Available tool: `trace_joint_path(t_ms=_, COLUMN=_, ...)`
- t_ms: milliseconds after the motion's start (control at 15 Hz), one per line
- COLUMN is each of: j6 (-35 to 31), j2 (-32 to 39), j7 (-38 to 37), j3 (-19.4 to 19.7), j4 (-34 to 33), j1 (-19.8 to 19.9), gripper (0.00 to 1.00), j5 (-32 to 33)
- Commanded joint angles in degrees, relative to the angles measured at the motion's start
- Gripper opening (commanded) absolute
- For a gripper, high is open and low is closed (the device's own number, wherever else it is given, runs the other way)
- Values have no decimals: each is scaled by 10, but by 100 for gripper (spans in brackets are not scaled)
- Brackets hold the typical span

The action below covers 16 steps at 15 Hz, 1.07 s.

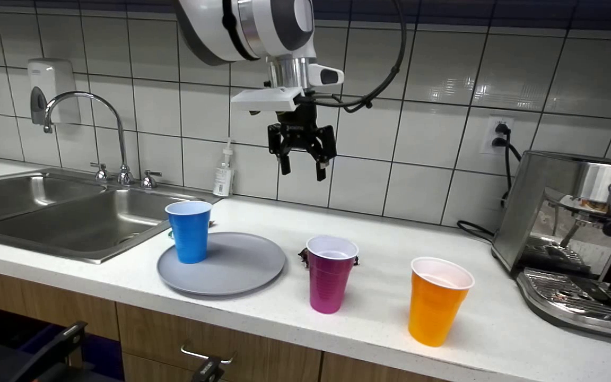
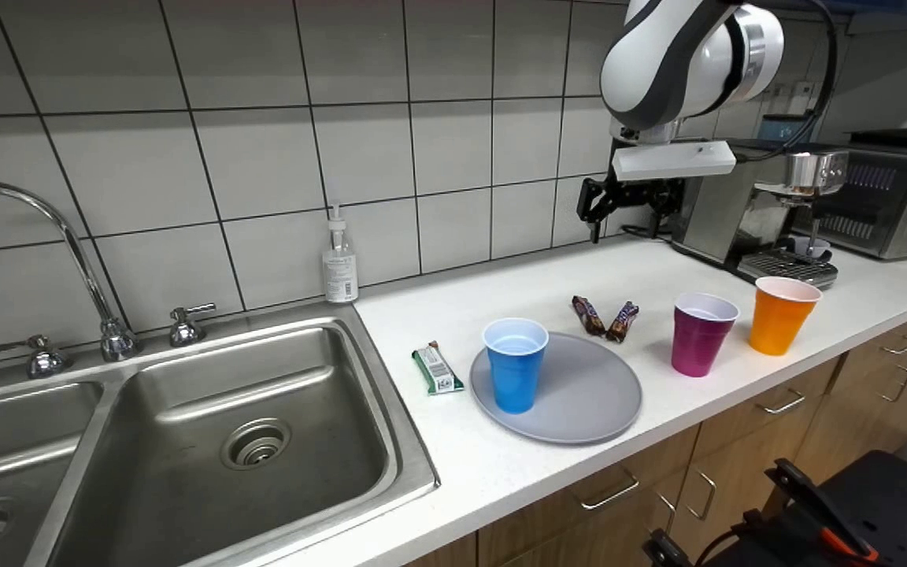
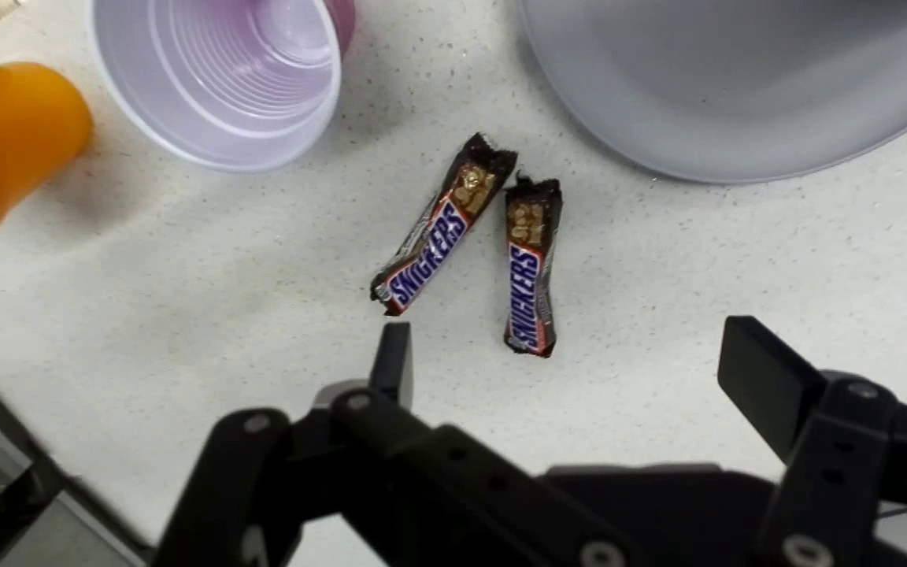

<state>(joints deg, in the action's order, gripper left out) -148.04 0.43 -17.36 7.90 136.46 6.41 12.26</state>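
Observation:
My gripper [image 1: 303, 168] is open and empty, high above the white counter with its fingers pointing down. It also shows in an exterior view [image 2: 625, 220] and in the wrist view [image 3: 570, 354]. Two Snickers bars lie below it, one slanted [image 3: 442, 236] and one straighter [image 3: 531, 272], their upper ends close together. A purple cup [image 1: 331, 281] stands upright beside them and partly hides them in an exterior view. An orange cup [image 1: 437, 313] stands farther along. A blue cup [image 2: 513, 378] stands on a round grey plate [image 2: 595, 394]. A green-wrapped bar [image 2: 438, 368] lies beside the plate.
A steel double sink [image 2: 264, 331] with a tall faucet [image 1: 121, 138] adjoins the counter. A soap bottle [image 2: 340, 272] stands by the tiled wall. A coffee machine [image 1: 592, 212] is at the opposite end, with a microwave oven [image 2: 894, 197] beyond it.

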Motion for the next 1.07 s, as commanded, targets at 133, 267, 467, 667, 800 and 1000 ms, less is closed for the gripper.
trace_joint_path(t_ms=133, j6=12, j2=5, j7=-119, j3=8, j4=-18, j1=10, gripper=100, j5=68)
trace_joint_path(t_ms=267, j6=14, j2=4, j7=-143, j3=9, j4=-18, j1=9, gripper=100, j5=79)
trace_joint_path(t_ms=467, j6=13, j2=6, j7=-183, j3=8, j4=-17, j1=8, gripper=100, j5=105)
trace_joint_path(t_ms=667, j6=34, j2=3, j7=-212, j3=8, j4=-17, j1=8, gripper=100, j5=120)
trace_joint_path(t_ms=800, j6=47, j2=-2, j7=-213, j3=8, j4=-13, j1=8, gripper=100, j5=112)
trace_joint_path(t_ms=1000, j6=59, j2=-4, j7=-216, j3=10, j4=-9, j1=9, gripper=100, j5=107)
